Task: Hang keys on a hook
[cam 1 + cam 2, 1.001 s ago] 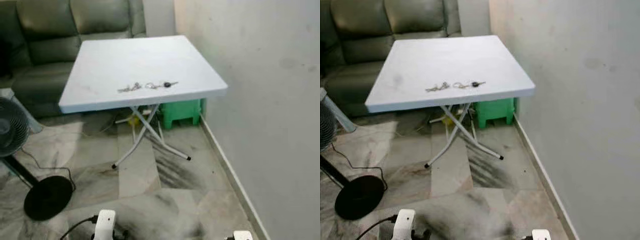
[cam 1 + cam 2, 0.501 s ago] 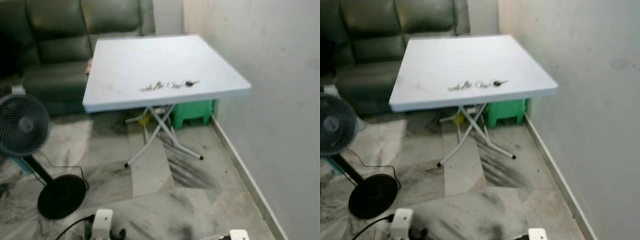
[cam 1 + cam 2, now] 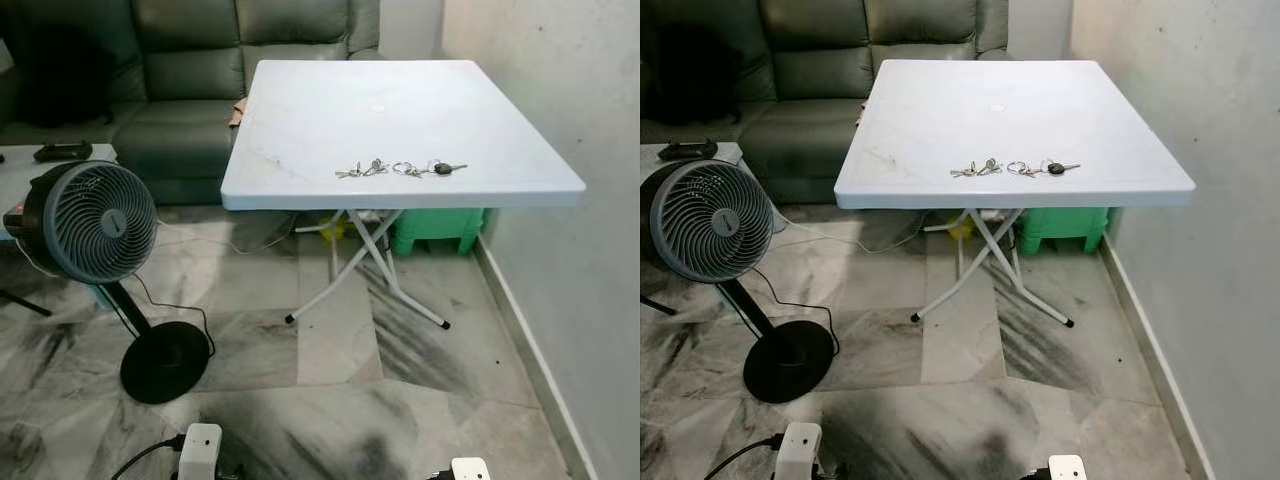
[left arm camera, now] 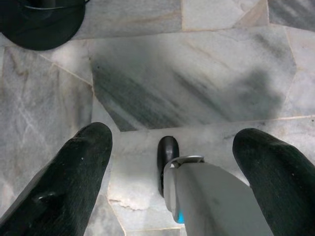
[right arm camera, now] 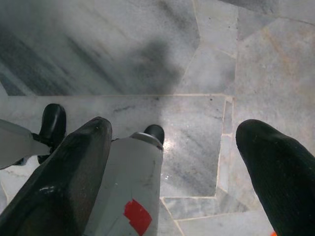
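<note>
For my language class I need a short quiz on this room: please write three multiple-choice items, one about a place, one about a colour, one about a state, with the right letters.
1. Where are the keys?
A. on the white table, near its front edge
B. on the floor
C. on the sofa

2. What colour is the stool under the table?
A. red
B. green
C. yellow

3. How do the jaws of the left gripper stand?
A. shut on the keys
B. open, holding nothing
C. shut on a cable

Answers: 1 A, the keys lie near the table's front edge; 2 B, the stool is green; 3 B, the left wrist view shows floor between its fingers.
</note>
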